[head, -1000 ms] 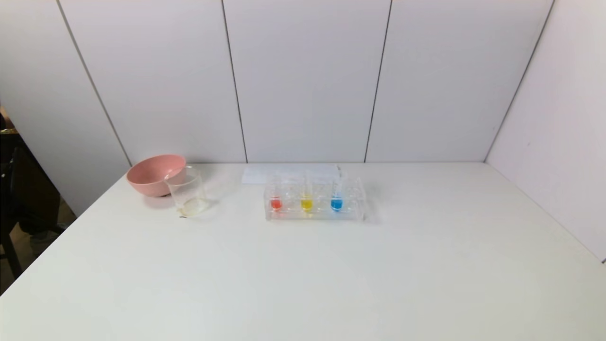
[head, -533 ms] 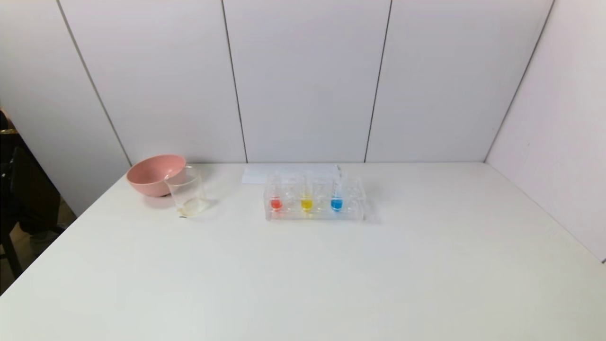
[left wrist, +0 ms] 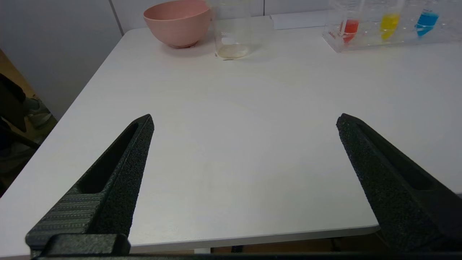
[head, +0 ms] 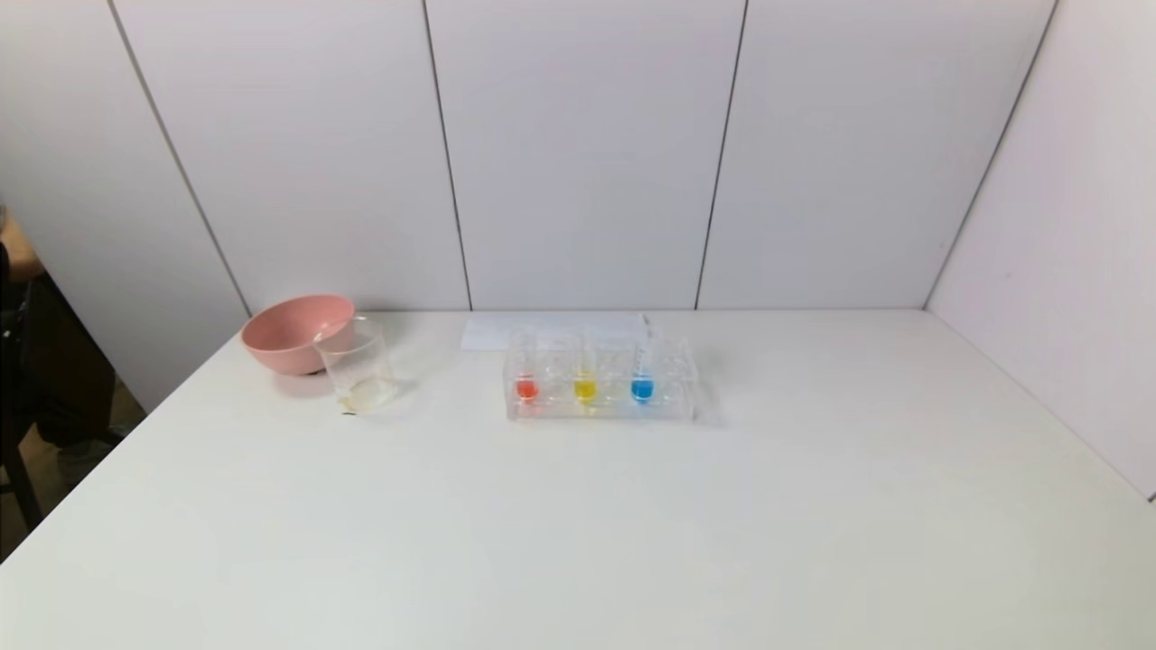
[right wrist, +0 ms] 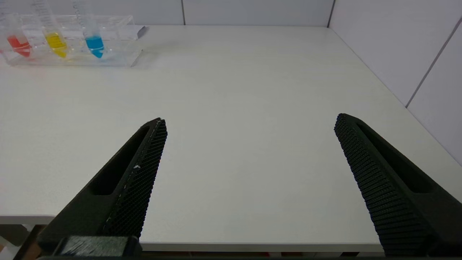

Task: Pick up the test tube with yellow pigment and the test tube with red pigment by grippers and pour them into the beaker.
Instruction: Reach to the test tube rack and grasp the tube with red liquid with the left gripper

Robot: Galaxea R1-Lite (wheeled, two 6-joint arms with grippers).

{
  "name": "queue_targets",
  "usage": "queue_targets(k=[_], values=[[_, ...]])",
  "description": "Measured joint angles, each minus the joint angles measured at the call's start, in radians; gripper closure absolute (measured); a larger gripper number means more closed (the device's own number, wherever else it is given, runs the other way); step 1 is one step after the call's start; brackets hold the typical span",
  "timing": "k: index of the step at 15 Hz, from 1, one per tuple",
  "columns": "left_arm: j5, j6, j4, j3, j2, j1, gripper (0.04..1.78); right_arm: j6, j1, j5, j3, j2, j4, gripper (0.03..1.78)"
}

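Observation:
The test tube with red pigment [head: 526,386] and the test tube with yellow pigment [head: 585,387] stand upright in a clear rack [head: 673,411] at the table's middle back. The clear beaker [head: 358,366] stands left of the rack, a pale film at its bottom. My left gripper [left wrist: 245,121] hangs open over the table's near edge, far from the beaker [left wrist: 232,34] and the red tube [left wrist: 348,27]. My right gripper [right wrist: 251,121] is open too, at the near edge, with the yellow tube [right wrist: 56,43] far off. Neither gripper shows in the head view.
A pink bowl [head: 294,332] sits just behind the beaker, nearly touching it. A tube with blue liquid [head: 642,386] stands in the same rack, right of the yellow one. A white sheet [head: 492,332] lies behind the rack. Walls close the back and right.

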Motion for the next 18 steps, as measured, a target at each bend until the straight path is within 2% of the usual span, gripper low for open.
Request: queue_targets(k=[4, 10, 18], values=[[-0.003, -0.006, 0.059, -0.109, 0.029, 0.0, 0.04, 0.0, 0.0, 0.0, 0.0, 0.0, 0.0, 0.11], [-0.025, -0.055, 0.032, -0.283, 0.208, 0.0, 0.04, 0.0, 0.0, 0.0, 0.0, 0.0, 0.0, 0.11], [-0.062, -0.079, -0.251, -0.382, 0.602, -0.005, 0.04, 0.001, 0.0, 0.0, 0.0, 0.0, 0.0, 0.11]])
